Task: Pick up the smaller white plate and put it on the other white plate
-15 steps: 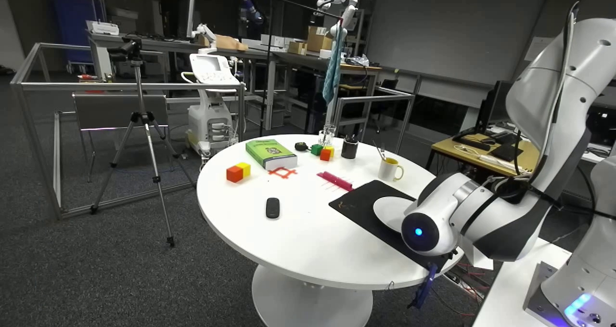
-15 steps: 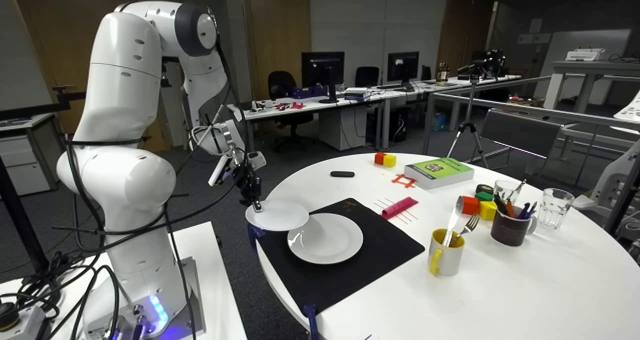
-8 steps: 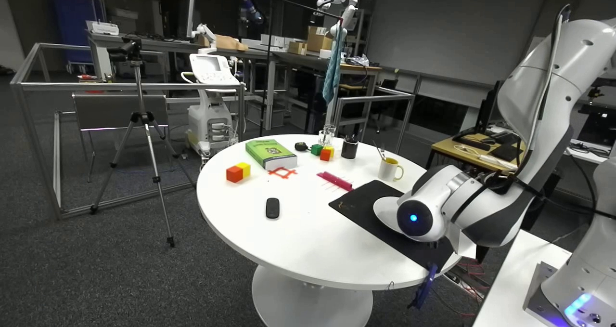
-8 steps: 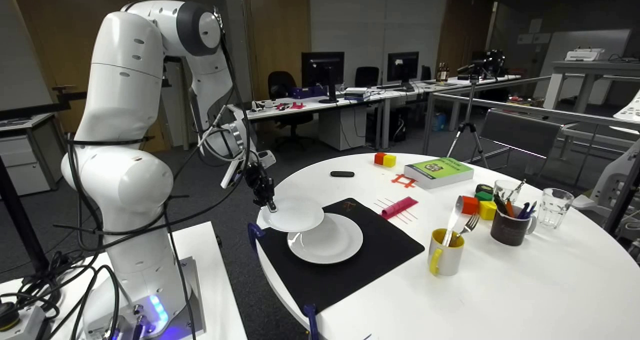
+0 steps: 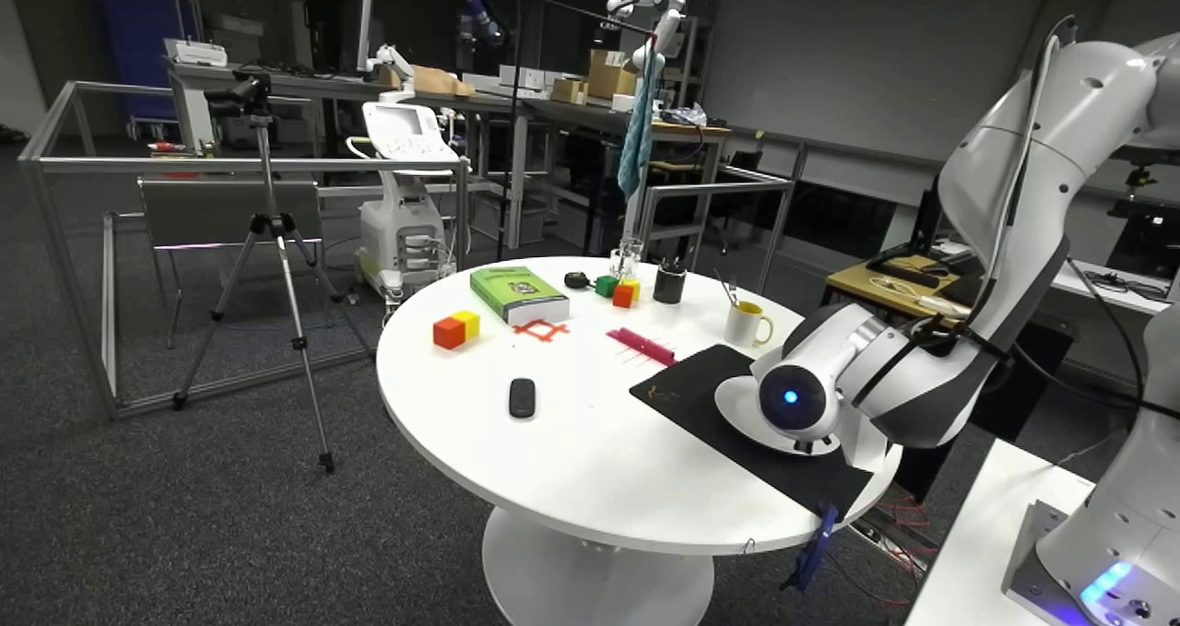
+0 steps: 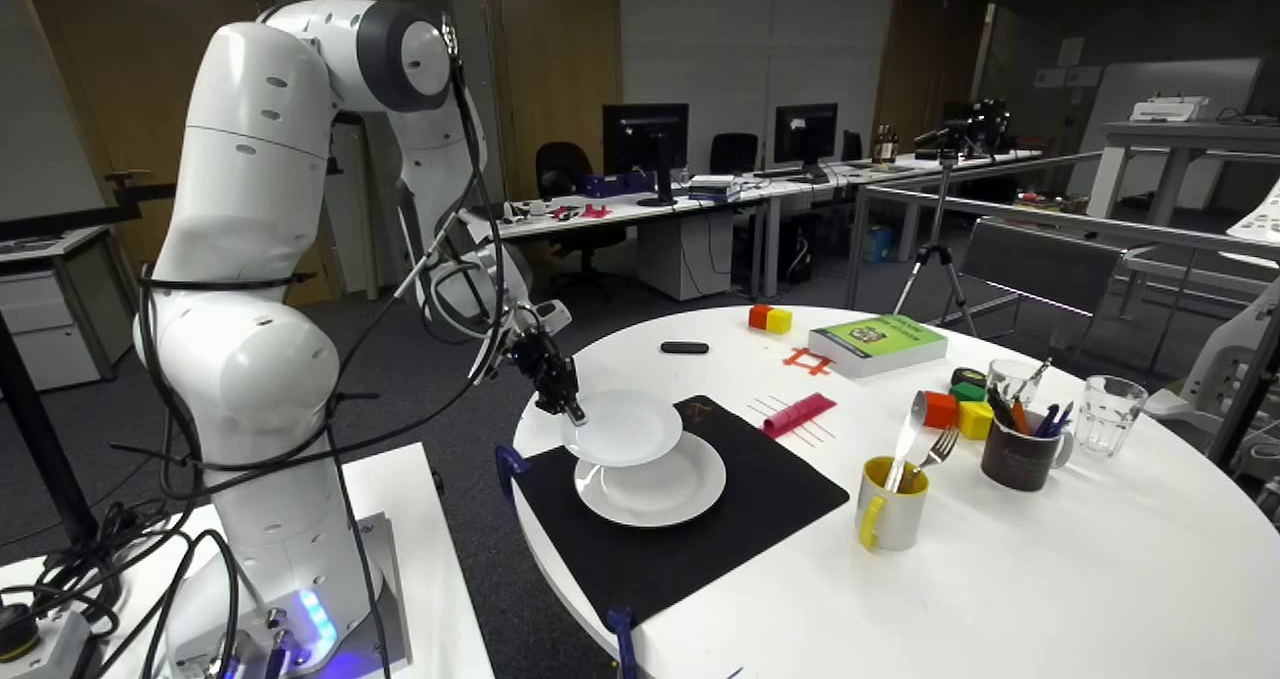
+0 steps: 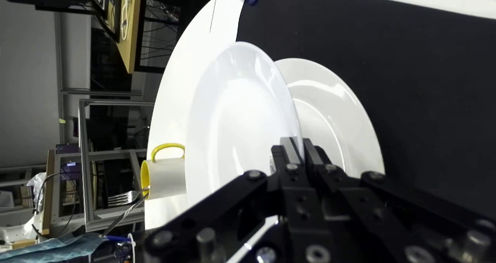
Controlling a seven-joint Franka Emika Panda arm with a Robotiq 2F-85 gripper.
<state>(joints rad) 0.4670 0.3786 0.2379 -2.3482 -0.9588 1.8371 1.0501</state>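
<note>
My gripper (image 7: 299,148) is shut on the rim of the smaller white plate (image 7: 240,116), whose edge runs between the fingertips in the wrist view. In an exterior view this plate (image 6: 622,427) is held raised and slightly tilted, overlapping the far side of the other white plate (image 6: 660,494) from that angle. The other white plate (image 7: 333,116) lies flat on the black mat, partly covered by the held plate in the wrist view. In an exterior view the arm's wrist hides the gripper and most or all of the held plate, while part of the other white plate (image 5: 737,409) shows.
The black mat (image 6: 720,549) is clamped at the table edge by blue clamps (image 6: 622,639). A yellow-handled mug (image 6: 893,509) with cutlery stands near the mat. Beyond are a pink roll (image 6: 798,415), a dark pen mug (image 6: 1020,454), glasses, coloured blocks and a green book (image 6: 878,344).
My gripper has carried the smaller plate from the table's edge side inward over the mat, so it overlaps more of the other white plate in view. The grip and the other plate stay the same.
</note>
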